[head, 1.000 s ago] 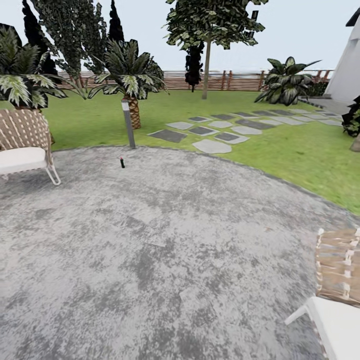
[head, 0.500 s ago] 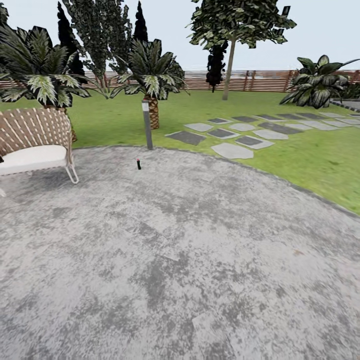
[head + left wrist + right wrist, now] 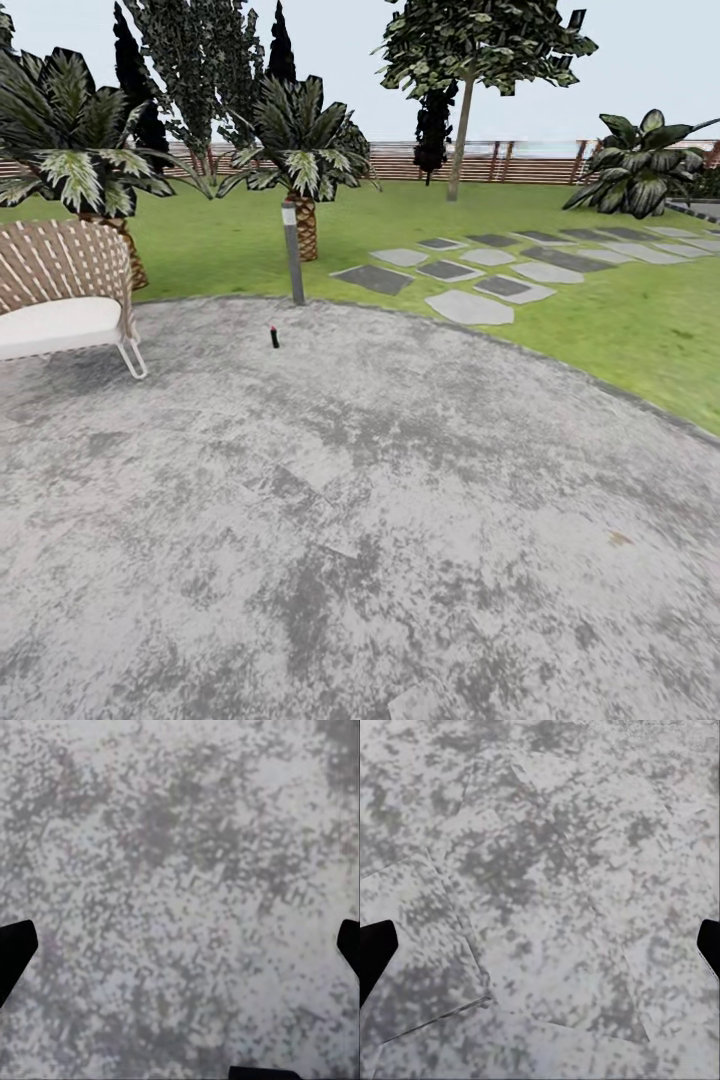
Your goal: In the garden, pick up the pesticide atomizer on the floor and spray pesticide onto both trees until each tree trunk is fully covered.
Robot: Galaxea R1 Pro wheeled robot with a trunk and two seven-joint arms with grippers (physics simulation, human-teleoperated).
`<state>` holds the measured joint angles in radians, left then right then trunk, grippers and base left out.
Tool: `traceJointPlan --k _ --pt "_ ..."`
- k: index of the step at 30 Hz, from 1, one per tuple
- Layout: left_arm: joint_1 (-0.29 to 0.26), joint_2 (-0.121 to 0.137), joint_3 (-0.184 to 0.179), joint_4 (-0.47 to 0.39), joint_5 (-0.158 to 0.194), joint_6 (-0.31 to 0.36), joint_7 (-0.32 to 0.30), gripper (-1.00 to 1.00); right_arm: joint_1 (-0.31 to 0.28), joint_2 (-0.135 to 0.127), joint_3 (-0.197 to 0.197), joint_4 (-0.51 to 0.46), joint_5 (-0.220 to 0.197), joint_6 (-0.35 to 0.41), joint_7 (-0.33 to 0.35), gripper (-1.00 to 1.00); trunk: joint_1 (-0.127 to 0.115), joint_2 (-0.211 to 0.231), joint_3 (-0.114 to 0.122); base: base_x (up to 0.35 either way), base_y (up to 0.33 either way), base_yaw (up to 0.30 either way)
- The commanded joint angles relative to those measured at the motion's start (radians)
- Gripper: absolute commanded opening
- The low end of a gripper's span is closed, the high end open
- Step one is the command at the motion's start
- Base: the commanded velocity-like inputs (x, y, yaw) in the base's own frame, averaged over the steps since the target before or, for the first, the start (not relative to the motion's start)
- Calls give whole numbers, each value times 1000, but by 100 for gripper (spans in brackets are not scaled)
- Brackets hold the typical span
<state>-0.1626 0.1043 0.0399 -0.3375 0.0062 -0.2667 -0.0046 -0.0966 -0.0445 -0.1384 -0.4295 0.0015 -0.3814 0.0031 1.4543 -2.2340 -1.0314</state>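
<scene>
Little of the task looks done. The atomizer (image 3: 273,336), a small dark bottle with a red tip, stands upright on the grey paving (image 3: 360,520) at about 11 o'clock from the robot, well ahead, near the paving's far edge and just short of a grey post (image 3: 292,252). Nothing holds it. Judging by this, the robot must drive up, pick it up, find the two thick-trunked trees and spray both trunks. No white specks show anywhere, and I cannot pick out thick mottled trunks; a thin-trunked tree (image 3: 462,130) stands at 1 o'clock by the fence (image 3: 520,165), and a short palm (image 3: 303,215) at 11 o'clock behind the post.

The left gripper (image 3: 180,945) hangs over bare paving, its dark fingertips (image 3: 13,952) at opposite edges of the left wrist view, spread wide with nothing between. The right gripper (image 3: 540,945) is the same: fingertips (image 3: 373,949) far apart over the paving, empty.

Against the picture from a second ago, the whole head view has swung: the chair (image 3: 62,295) at 10 o'clock sits further into view, the second chair that was low at 4 o'clock is gone from the frame, and the stepping stones (image 3: 470,280) have shifted right. That is the camera turning, not things moving. Since half a second ago the shift is slight, and the atomizer sits a touch lower in the view, which suggests a slow approach.
</scene>
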Motion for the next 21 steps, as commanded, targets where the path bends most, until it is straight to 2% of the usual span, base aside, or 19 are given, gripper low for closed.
traceJointPlan --k 1,16,21 --pt "0 0 0 0 0 0 0 100 0 0 0 0 0 0 0 100 0 0 0 339 0 0" --pt "0 0 0 0 0 0 0 100 0 0 -1 -2 -2 -1 -1 100 0 0 0 339 0 0" --pt "0 0 0 0 0 0 0 100 0 0 -2 -1 -2 -1 -1 100 0 0 0 339 0 82"
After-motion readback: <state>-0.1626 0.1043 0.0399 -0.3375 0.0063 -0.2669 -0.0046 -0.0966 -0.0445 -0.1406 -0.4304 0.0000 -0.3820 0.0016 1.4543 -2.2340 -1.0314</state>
